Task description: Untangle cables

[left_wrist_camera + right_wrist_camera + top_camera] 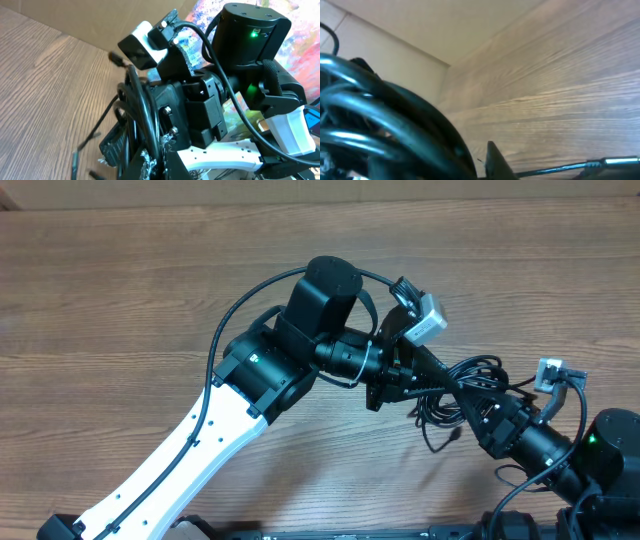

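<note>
The cables (470, 380) are a knotted bundle of thin black cords held between my two arms, right of the table's middle. My left gripper (405, 385) reaches in from the left and is shut on loops of the bundle. In the left wrist view its jaws (160, 167) pinch black strands (137, 110), and a loose plug end (75, 160) hangs over the table. My right gripper (478, 408) comes in from the lower right and grips the bundle's other side. In the right wrist view the loops (380, 125) are blurred and fill the left, next to one fingertip (492, 160).
The wooden table (120, 300) stretches to the left and the back. The left arm's white link (200, 450) crosses the lower left. A single thin strand (570, 167) runs just over the wood. A light wall (395, 50) borders the table's far edge.
</note>
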### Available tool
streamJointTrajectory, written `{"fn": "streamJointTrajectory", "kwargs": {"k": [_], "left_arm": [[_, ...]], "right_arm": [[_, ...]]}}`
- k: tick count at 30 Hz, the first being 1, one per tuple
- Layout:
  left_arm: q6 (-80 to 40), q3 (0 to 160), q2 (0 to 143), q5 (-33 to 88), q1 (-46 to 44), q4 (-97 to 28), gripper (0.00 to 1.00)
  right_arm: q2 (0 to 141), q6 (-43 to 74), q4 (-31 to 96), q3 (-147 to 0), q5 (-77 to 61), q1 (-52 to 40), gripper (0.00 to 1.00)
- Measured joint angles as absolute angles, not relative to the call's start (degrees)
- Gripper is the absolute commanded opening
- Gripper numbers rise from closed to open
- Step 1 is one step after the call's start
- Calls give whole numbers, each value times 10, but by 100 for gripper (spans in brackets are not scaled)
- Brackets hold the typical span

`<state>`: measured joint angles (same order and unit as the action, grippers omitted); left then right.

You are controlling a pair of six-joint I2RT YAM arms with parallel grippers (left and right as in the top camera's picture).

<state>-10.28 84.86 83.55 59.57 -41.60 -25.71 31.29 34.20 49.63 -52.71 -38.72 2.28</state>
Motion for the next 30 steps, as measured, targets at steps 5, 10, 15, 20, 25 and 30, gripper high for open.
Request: {"fn": "streamJointTrajectory", "kwargs": {"k": [5,10,15,20,25,30], "left_arm": [[-103,849,835,588,-416,-257,49],[-101,849,835,573,-416,-259,89],[-108,851,835,550,-380,-342,95],[-139,852,835,516,-333,-419,100],[-156,852,835,522,-327,-437,100],[-164,852,835,571,-338,-431,100]], "right_arm": [[313,340,499,-527,-387,23,4],[314,336,503,-527,-371,23,4],[315,333,496,-527,-352,23,4],[315,332,484,-527,-323,23,4],[315,319,421,-527,-336,23,4],[315,263,369,-527,-405,23,4]]}}
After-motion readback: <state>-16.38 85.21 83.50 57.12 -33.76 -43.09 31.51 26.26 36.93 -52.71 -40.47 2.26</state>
